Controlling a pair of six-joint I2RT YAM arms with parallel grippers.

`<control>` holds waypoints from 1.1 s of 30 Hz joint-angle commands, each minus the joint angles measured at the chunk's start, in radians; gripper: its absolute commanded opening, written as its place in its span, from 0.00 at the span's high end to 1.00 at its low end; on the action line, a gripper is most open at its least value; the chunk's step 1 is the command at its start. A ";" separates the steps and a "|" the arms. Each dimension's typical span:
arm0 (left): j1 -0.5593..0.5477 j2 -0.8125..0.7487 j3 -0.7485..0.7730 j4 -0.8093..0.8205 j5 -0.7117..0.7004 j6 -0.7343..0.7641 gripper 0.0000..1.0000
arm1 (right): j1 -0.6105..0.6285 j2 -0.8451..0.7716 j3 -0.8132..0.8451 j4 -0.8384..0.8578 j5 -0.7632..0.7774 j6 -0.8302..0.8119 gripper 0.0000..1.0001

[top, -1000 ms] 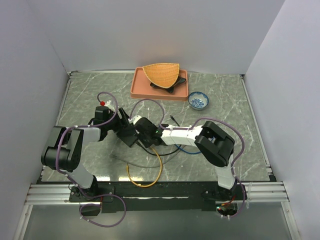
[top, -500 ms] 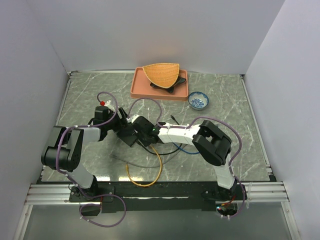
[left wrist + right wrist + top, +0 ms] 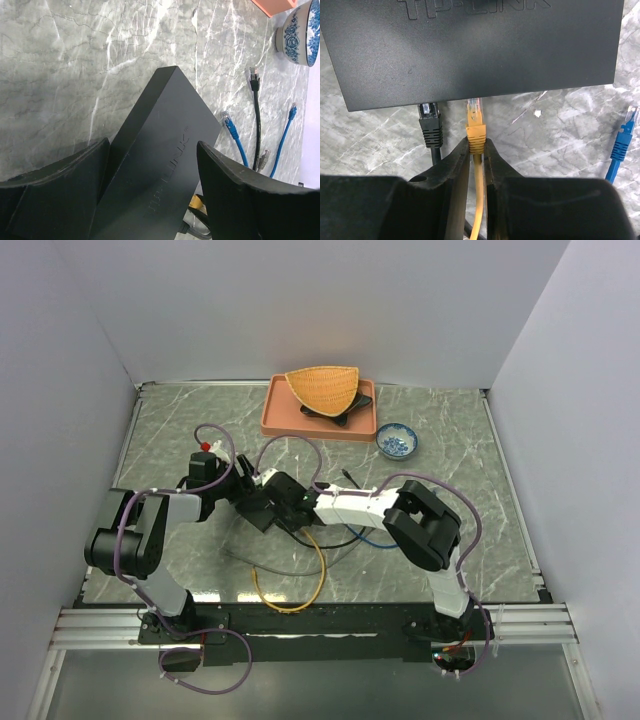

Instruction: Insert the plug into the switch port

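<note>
Since the yellow Ethernet plug (image 3: 474, 120) looks light and brittle, the right gripper (image 3: 476, 150) pinches its stiff boot, lower centre; the left gripper (image 3: 150, 146) is closing around the rigid TP-Link switch (image 3: 167, 100).

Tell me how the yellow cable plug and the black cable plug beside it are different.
The yellow-orange cable plug has a clear tip; the black cable plug has one too. The right gripper pinches the yellow one; nothing holds the black one. Both point side by side at the flat black switch's edge.
</note>
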 commanded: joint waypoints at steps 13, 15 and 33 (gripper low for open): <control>-0.010 0.037 -0.004 -0.029 0.093 -0.009 0.24 | -0.004 0.069 0.109 -0.022 0.038 -0.039 1.00; -0.010 0.040 -0.001 -0.027 0.099 -0.006 0.25 | -0.006 0.072 0.111 -0.018 0.038 -0.040 1.00; -0.010 0.091 0.021 -0.037 0.145 0.011 0.32 | -0.031 0.077 0.152 0.030 -0.010 -0.017 1.00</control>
